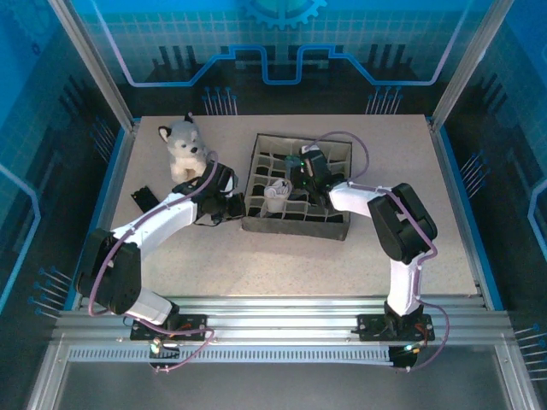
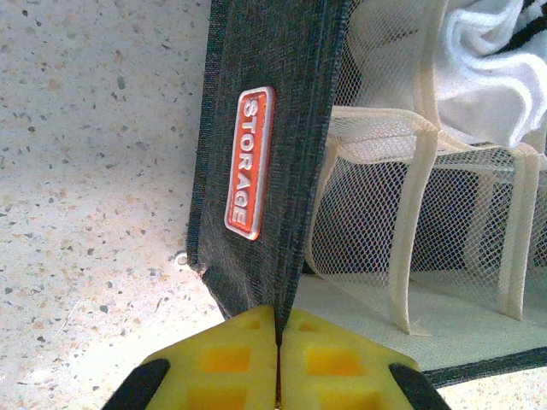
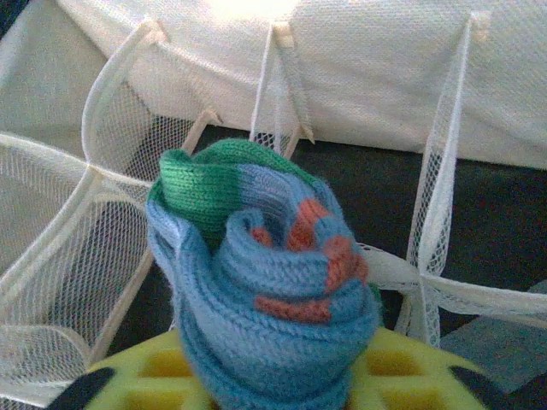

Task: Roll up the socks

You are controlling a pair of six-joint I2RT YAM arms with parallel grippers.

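The grey-blue sock [image 3: 265, 290], rolled into a bundle with green toe and orange-red marks showing, sits between the yellow pads of my right gripper [image 3: 273, 359], which is opening above the mesh cells of the storage organizer [image 3: 427, 213]. In the top view this right gripper [image 1: 301, 171] hangs over the organizer's middle cells. The white sock [image 1: 275, 198] lies bundled in a cell near the left side; the left wrist view shows that white sock [image 2: 487, 60] at top right. My left gripper [image 2: 279, 342] is shut on the organizer's dark wall [image 2: 282, 128].
The grey organizer [image 1: 295, 229] with white mesh dividers stands mid-table. A plush husky [image 1: 184, 149] sits at the back left. An orange "STORAGE" label [image 2: 249, 162] marks the organizer's outer wall. Bare speckled tabletop [image 1: 282, 265] lies in front.
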